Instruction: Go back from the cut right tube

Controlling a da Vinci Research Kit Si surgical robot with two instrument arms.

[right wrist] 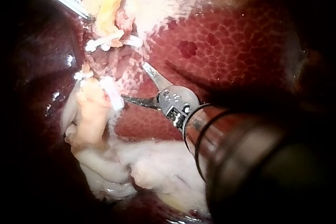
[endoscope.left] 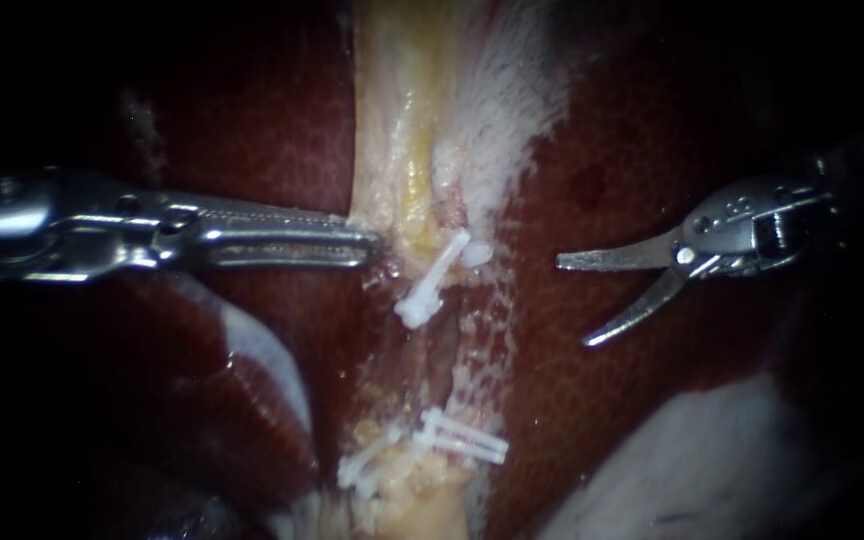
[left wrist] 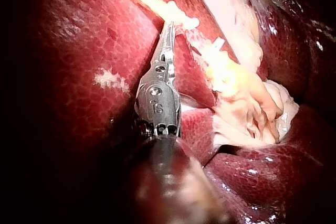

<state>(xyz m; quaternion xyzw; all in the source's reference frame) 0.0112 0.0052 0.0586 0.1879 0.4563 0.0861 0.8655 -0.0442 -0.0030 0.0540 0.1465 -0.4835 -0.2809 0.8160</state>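
Two right instrument point(endoscope.left: 573, 303) blades gape over liver point(endoscope.left: 592, 420).

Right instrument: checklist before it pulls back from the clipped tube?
1. Right instrument tool open, holding nothing: ok.
2. Gap between it and the upper clip, endoscope view: ok.
3. Lower clips in place: ok.
4. Tissue between the clip groups fully parted: cannot tell.
5. Left instrument tool hold at the tissue edge: cannot tell.
6. Right instrument tool's height over the liver: cannot tell.
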